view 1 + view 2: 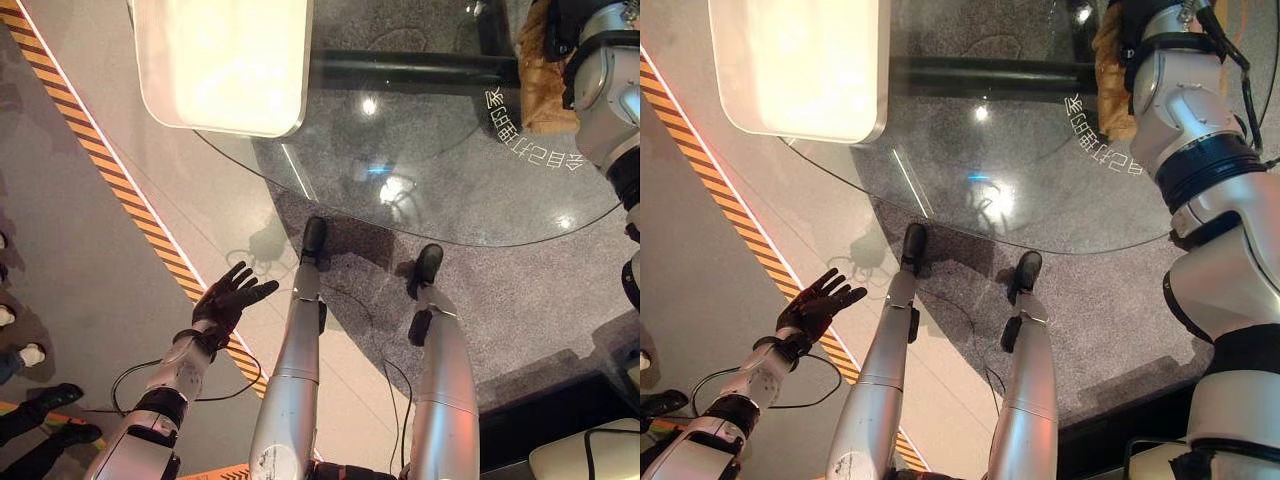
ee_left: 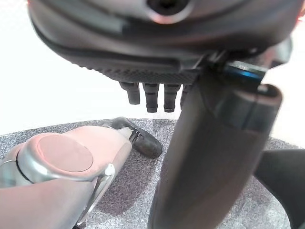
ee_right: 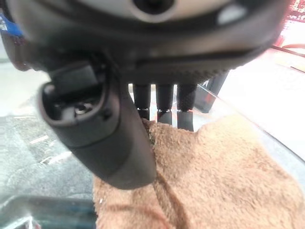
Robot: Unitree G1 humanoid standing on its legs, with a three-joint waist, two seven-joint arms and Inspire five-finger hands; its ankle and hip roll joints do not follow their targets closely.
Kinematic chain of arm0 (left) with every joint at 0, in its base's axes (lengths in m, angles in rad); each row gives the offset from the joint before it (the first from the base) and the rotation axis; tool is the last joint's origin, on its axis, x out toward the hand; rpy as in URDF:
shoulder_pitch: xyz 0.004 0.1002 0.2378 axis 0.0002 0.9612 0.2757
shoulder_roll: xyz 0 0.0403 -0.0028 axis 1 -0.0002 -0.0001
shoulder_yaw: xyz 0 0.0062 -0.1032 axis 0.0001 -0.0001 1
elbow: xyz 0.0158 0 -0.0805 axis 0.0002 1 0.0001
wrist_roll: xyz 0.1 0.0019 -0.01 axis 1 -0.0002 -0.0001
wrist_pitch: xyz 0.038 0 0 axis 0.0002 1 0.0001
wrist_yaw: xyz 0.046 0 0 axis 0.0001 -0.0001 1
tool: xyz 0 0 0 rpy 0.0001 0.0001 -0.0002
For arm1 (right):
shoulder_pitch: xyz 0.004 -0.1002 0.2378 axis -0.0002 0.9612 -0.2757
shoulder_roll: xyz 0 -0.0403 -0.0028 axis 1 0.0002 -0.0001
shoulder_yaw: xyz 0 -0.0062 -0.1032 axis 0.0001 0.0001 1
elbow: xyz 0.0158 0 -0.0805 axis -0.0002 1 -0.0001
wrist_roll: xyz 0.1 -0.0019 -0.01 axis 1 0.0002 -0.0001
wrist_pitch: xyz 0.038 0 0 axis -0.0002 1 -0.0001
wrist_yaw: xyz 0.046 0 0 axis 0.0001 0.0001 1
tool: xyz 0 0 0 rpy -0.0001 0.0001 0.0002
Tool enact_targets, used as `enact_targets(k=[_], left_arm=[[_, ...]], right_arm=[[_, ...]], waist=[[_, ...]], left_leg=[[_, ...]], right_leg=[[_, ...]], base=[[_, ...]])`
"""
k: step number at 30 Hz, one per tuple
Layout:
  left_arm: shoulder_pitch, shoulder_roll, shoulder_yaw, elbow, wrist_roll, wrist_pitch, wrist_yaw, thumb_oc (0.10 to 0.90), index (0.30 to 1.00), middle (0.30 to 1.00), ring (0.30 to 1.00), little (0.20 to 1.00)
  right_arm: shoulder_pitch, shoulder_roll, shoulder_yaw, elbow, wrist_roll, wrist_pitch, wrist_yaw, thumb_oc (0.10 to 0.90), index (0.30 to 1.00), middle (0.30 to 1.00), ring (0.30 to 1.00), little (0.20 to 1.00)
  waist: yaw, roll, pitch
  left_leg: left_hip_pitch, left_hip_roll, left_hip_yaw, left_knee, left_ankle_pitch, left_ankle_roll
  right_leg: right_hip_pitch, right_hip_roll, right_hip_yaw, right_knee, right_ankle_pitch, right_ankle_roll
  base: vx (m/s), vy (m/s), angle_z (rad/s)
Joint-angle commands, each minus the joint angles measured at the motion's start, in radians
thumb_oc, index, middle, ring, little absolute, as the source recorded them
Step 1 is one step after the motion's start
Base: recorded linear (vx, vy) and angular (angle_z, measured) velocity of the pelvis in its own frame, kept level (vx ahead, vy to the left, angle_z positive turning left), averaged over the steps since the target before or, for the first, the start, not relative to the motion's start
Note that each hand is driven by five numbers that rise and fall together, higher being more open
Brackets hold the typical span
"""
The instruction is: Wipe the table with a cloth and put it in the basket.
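Nearest the robot, low on its left side, the left hand [image 1: 232,296] hangs over the floor with fingers spread and straight, holding nothing; it looks parked out of the way, well apart from the desk, since the wiping seems to need one arm alone. Beside it a striped line [image 1: 120,190] runs across the floor.

Further out lies the round glass desk [image 1: 440,190], with a dark bar seen through the glass. A pale tray-like container [image 1: 225,60] stands at the desk's far left edge; this may be the basket the task means, though I cannot tell for sure.

At the far right of the desk the right hand [image 3: 162,102] rests on the brown cloth [image 3: 214,176], which lies flat on the glass. Its fingers [image 3: 164,105] reach straight down onto the cloth's far part and the thumb lies over its near part, pressing rather than pinching, as suits sliding it across the surface. So the cloth is on the desk under the right hand, not yet in any basket.
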Motion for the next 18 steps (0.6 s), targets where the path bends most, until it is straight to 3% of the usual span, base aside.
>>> enact_targets(k=[1, 18], left_arm=[[0.062, 0.006, -0.008, 0.002, -0.01, -0.028, -0.008, 0.8, 0.9, 0.9, 0.9, 0.9], [0.057, -0.027, -0.013, -0.002, 0.013, -0.042, -0.004, 0.8, 0.9, 0.9, 0.9, 0.9]], right_arm=[[-0.096, 0.016, 0.023, -0.154, -0.037, -0.06, -0.097, 0.1, 0.3, 0.3, 0.3, 0.2], [-0.055, 0.112, -0.031, -0.299, -0.053, -0.041, -0.081, 0.1, 0.3, 0.3, 0.3, 0.2]], waist=[[-0.003, 0.013, -0.018], [0.008, 0.024, -0.018]], left_leg=[[-0.005, -0.12, 0.077, 0.036, -0.057, 0.128], [-0.003, -0.129, 0.077, 0.028, -0.056, 0.13]], right_leg=[[0.054, 0.071, -0.126, -0.102, 0.015, -0.048], [0.058, 0.069, -0.131, -0.116, 0.013, -0.046]], base=[[0.0, 0.0, 0.0], [0.0, 0.0, 0.0]])
